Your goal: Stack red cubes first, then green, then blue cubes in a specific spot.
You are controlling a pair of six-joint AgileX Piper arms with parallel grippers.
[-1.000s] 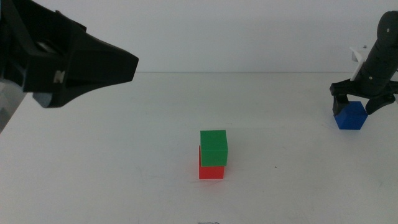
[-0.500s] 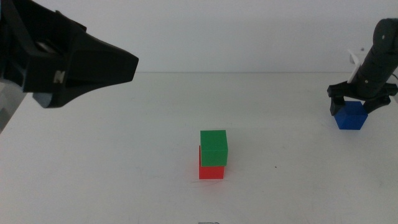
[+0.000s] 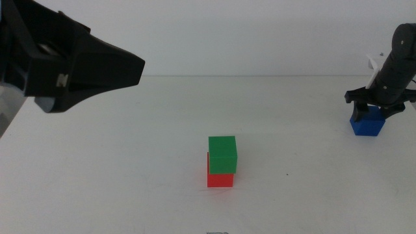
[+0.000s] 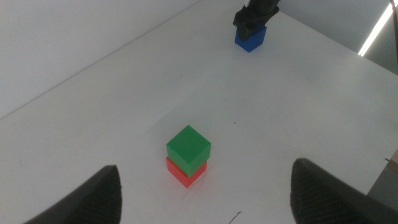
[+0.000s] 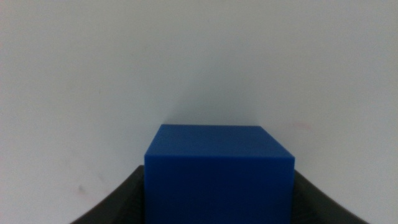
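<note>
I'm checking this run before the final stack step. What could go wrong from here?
The green cube sits slightly askew on the red cube, so a careless placement could topple the pair. The right claw straddles the blue cube near the table's far right; an off-centre grip might let it slip during the carry.

A plain white table [image 3: 130,162] meets what seems a pale wall [image 3: 260,32].
</note>
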